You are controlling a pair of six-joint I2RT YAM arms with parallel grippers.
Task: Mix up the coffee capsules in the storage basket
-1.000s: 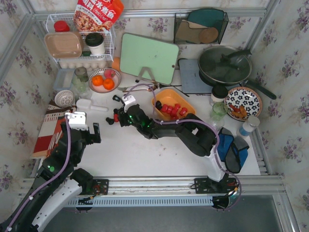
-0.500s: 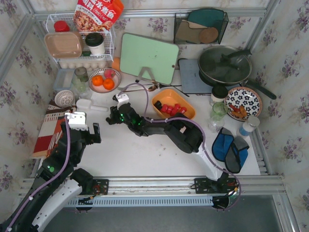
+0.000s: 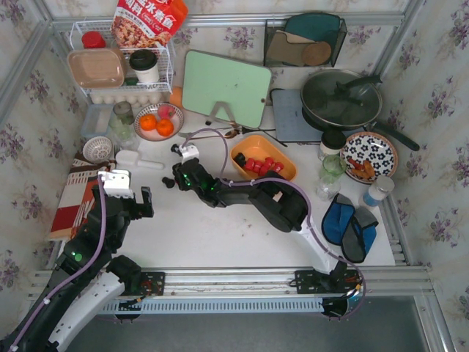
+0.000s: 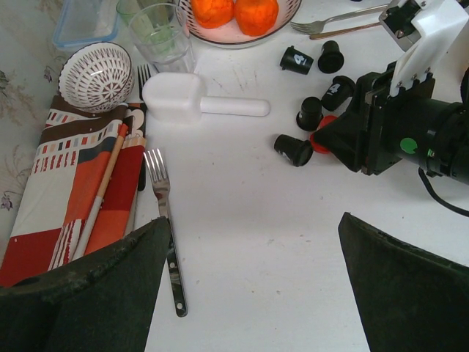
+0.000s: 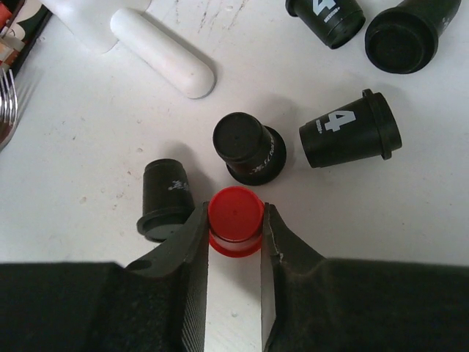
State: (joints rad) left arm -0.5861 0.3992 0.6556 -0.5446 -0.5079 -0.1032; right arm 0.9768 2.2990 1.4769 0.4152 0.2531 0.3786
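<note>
On the desk (image 3: 205, 236), toward your left, you have a red-and-white striped cloth (image 4: 66, 191) with a fork (image 4: 165, 220) lying just beside it. Beyond them sit a white perforated bowl (image 4: 95, 75), a clear glass (image 4: 160, 33) and a white scoop (image 4: 192, 101) lying flat. A dish of oranges (image 3: 157, 122) stands farther back, in front of a white wire rack (image 3: 171, 70) that carries a pink-beige tray (image 3: 95, 67). A green cutting board (image 3: 226, 88) stands at the back middle. To your right are a lidded dark pan (image 3: 341, 99), a flowered plate (image 3: 368, 155) and blue mitts (image 3: 352, 224).
</note>
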